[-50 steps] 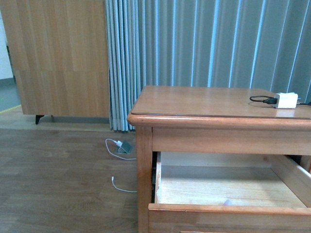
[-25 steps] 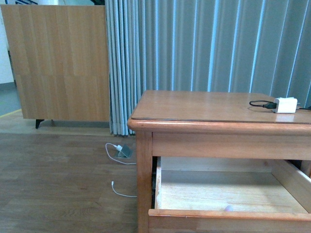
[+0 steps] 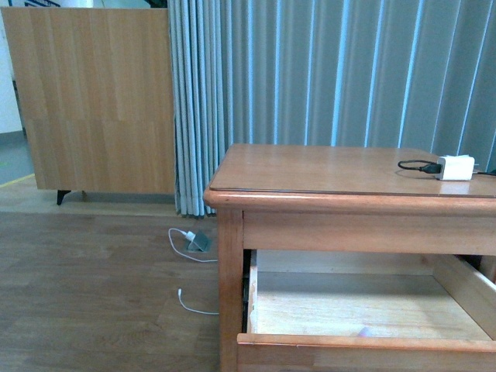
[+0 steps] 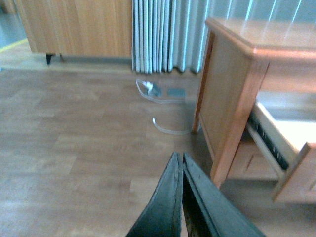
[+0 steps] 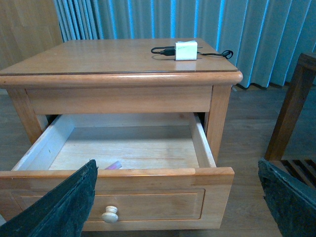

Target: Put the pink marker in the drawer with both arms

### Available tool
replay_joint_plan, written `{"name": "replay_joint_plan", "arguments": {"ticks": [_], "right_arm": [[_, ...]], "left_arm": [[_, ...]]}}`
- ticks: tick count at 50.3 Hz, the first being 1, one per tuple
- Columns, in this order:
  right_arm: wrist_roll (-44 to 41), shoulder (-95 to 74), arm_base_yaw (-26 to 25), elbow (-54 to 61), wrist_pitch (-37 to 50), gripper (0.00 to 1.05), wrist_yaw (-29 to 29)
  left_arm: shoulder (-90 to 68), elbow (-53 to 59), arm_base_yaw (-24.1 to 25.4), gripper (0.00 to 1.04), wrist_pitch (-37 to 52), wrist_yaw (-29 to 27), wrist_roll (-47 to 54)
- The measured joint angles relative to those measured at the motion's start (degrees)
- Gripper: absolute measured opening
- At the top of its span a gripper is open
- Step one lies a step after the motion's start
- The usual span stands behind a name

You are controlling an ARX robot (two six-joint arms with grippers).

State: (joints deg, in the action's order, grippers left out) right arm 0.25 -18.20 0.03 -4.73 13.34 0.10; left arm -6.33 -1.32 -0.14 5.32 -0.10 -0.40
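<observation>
The drawer (image 5: 148,192) of the honey-brown nightstand stands pulled out, with a round knob (image 5: 109,214) on its front. The pink marker (image 5: 113,166) lies on the drawer floor just behind the front panel; only a sliver of it shows in the front view (image 3: 363,332). My right gripper (image 5: 177,197) is open and empty, its fingers (image 5: 64,207) wide apart in front of the drawer front. My left gripper (image 4: 181,163) is shut and empty, low over the floor to the left of the nightstand. The open drawer also shows in the front view (image 3: 364,341) and in the left wrist view (image 4: 291,148).
A white charger block (image 3: 455,167) with a black cable lies on the nightstand top (image 3: 325,167). A white cable and adapter (image 3: 190,236) lie on the wooden floor by the curtain. A wooden cabinet (image 3: 93,101) stands at the back left. A wooden frame (image 5: 294,113) stands right of the nightstand.
The front view has not shifted since one second ago, so the nightstand sits at the same height in the picture. The drawer stays open with the marker inside.
</observation>
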Motion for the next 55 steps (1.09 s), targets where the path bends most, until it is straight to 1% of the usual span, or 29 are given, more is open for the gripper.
{"name": "replay_joint_plan", "arguments": {"ticks": [2, 13, 15, 22, 26, 28, 30, 36, 39, 41, 45, 51, 55], "right_arm": [[0.00, 0.00, 0.00, 0.00, 0.00, 0.96, 0.02], [0.00, 0.00, 0.00, 0.00, 0.00, 0.96, 0.02], [0.00, 0.00, 0.00, 0.00, 0.00, 0.96, 0.02], [0.02, 0.00, 0.00, 0.00, -0.04, 0.96, 0.07], [4.09, -0.79, -0.11, -1.05, -5.33, 0.96, -0.22], [7.30, -3.13, -0.26, -1.86, -8.81, 0.96, -0.96], [8.09, -5.29, -0.26, -2.43, -10.23, 0.96, -1.68], [7.34, -13.11, 0.37, -4.55, -10.86, 0.96, -3.43], [5.66, -20.59, 1.44, -7.45, -10.75, 0.96, -4.35], [4.94, -23.67, 2.03, -8.61, -10.12, 0.96, -4.26], [3.80, -34.29, 4.35, -12.41, -8.20, 0.96, -4.92], [3.72, -48.22, 7.15, -17.88, -3.61, 0.96, -2.54], [4.09, -57.75, 8.09, -21.92, -1.25, 0.96, -1.49]], "left_arm": [[4.31, 0.00, 0.00, 0.04, -4.52, 0.11, 0.04], [6.03, 0.00, 0.00, 0.04, -5.20, 0.11, 0.04], [6.03, 0.00, 0.00, 0.07, -5.20, 0.13, 0.02], [6.03, 0.00, 0.00, 0.32, -5.20, 0.11, 0.00], [6.05, 0.00, 0.00, 0.45, -5.20, 0.11, 0.00], [6.05, 0.00, 0.00, 0.56, -5.20, 0.11, 0.02], [6.05, 0.00, 0.00, 0.63, -5.20, 0.11, 0.00], [6.08, 0.00, 0.00, 0.82, -5.20, 0.11, 0.00], [6.08, 0.00, 0.00, 0.96, -5.20, 0.11, 0.00], [6.08, 0.00, 0.00, 1.00, -5.20, 0.11, 0.07], [6.08, 0.00, 0.00, 0.98, -5.20, 0.11, 0.13], [6.08, 0.00, 0.00, 0.99, -5.20, 0.11, 0.13], [6.08, 0.00, 0.00, 0.99, -5.20, 0.11, 0.13]]}}
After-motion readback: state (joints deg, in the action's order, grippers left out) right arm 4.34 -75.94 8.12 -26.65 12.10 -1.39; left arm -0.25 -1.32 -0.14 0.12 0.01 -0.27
